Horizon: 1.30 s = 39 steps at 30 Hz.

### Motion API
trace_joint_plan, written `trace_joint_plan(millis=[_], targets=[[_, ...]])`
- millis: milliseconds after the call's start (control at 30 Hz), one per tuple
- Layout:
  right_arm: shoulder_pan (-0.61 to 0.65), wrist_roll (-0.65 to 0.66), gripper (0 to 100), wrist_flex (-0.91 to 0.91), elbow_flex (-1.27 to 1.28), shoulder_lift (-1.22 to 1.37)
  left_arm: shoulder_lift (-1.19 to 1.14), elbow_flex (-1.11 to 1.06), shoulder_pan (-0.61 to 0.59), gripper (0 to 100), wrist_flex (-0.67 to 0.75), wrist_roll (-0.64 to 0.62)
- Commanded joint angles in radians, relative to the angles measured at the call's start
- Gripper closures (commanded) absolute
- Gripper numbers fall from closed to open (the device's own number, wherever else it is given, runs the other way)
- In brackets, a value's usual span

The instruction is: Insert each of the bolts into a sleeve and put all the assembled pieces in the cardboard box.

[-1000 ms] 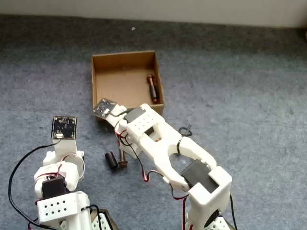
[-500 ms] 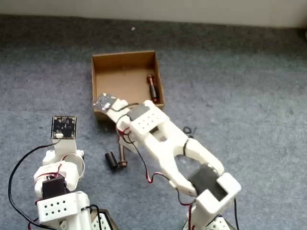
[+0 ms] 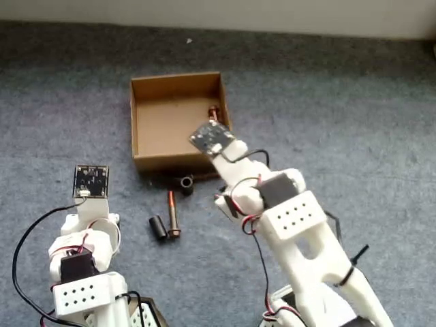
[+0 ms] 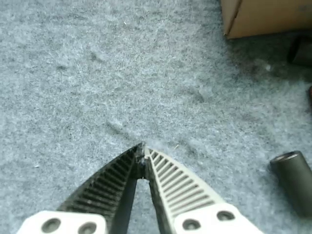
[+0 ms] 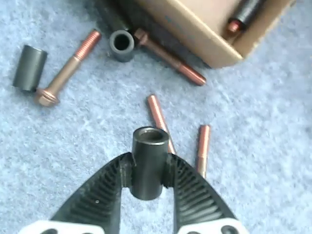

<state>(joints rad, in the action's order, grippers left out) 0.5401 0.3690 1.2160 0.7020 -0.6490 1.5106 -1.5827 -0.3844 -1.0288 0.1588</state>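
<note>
My right gripper (image 5: 147, 165) is shut on a dark sleeve (image 5: 148, 146), held upright above the carpet just in front of the cardboard box (image 3: 144, 122). Two bare copper bolts (image 5: 160, 121) (image 5: 203, 146) lie under it. A third bolt (image 5: 168, 56) lies along the box's front wall, beside a standing sleeve (image 3: 185, 183). Another bolt (image 3: 172, 212) and a lying sleeve (image 3: 158, 227) rest farther left. One assembled piece (image 5: 246, 14) lies in the box. My left gripper (image 4: 141, 155) is shut with nothing in it, low over bare carpet to the left of the lying sleeve (image 4: 295, 178).
Grey carpet covers the whole table. The right arm (image 3: 293, 218) rises across the middle, its camera board (image 3: 211, 138) over the box's near right corner. The left arm (image 3: 85, 259) stands at the near left. Open carpet stretches to the right of the box.
The right arm has swung to the right from the box's front left corner, uncovering the standing sleeve by the box's front wall. The left arm has not moved.
</note>
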Motion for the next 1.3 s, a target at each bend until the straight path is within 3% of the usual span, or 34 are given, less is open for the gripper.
trace_joint_plan(millis=[0,167,367,567,700,900,1100,1267], targets=[[-0.119,-0.055,99.2,-0.002,0.068,-0.16,0.008,0.008,-0.007,99,0.017,0.006],[-0.24,-0.072,99.2,-0.012,0.183,-0.272,0.008,0.031,-0.007,99,0.014,0.006],[-0.397,-0.163,99.2,-0.209,0.366,-0.325,0.002,0.131,-0.004,99,0.009,0.005],[-0.51,-0.239,99.2,-0.352,0.47,-0.325,-0.004,0.315,0.096,99,-0.002,0.083],[-0.585,-0.293,99.2,-0.4,0.475,-0.325,-0.021,0.44,0.196,99,-0.091,0.11],[-0.661,-0.342,99.2,-0.426,0.476,-0.325,-0.302,0.699,0.377,99,-0.244,0.117],[-0.728,-0.362,99.2,-0.427,0.472,-0.325,-0.662,0.938,0.57,98,-0.327,0.199],[-0.76,-0.362,99.2,-0.427,0.472,-0.325,-0.905,1.05,0.719,87,-0.319,0.262]])
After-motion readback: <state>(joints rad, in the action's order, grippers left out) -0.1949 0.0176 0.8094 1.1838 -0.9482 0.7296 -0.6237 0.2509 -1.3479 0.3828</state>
